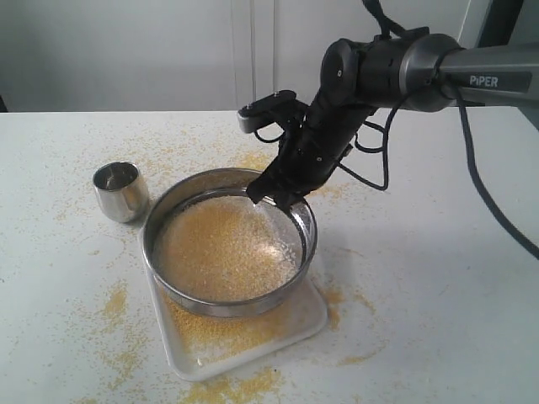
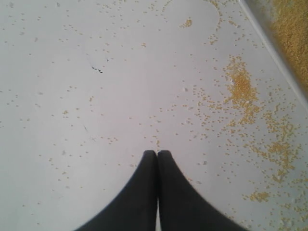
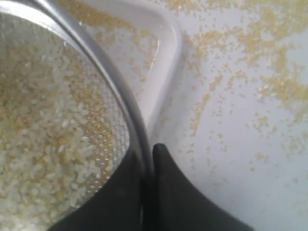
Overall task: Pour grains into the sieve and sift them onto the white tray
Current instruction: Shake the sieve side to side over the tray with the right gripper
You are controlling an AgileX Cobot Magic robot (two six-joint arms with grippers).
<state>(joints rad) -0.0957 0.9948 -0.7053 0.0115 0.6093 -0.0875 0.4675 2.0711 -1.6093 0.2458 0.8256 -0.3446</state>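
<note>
Where everything stands: we note a white table [image 1: 438, 278], level; its near and side edges are cut off by the frame.
Right arm [image 1: 404, 67]: dark, it enters from the upper right of the exterior view and slopes down toward the middle. Its base is out of frame.
White tray [image 1: 295, 326]: flat on the table in the near middle, directly under the sieve. We see only its near end and two rounded corners. The near edge runs aslant, lower at the left. The far end is hidden, so we cannot fix the long axis.
Sieve [image 1: 227, 305]: round, so no long axis. Mouth up, mesh down, over the tray and covering most of it. Whether its underside touches the tray we cannot tell.
Steel cup [image 1: 120, 192]: upright, mouth up, just beside the sieve's left rim and apart from it.
Right gripper [image 3: 147, 156]: clamped on the sieve's far right rim, one finger inside the wall and one outside.
Left gripper [image 2: 157, 154]: fingers pressed together with nothing between them, above the table. We do not see it in the exterior view.
Grains [image 1: 223, 248]: spread across the mesh, yellow mixed with paler granules. A yellow layer lies on the tray below, and loose patches are scattered on the table around it. In the exterior view we cannot make out single particles.
</note>
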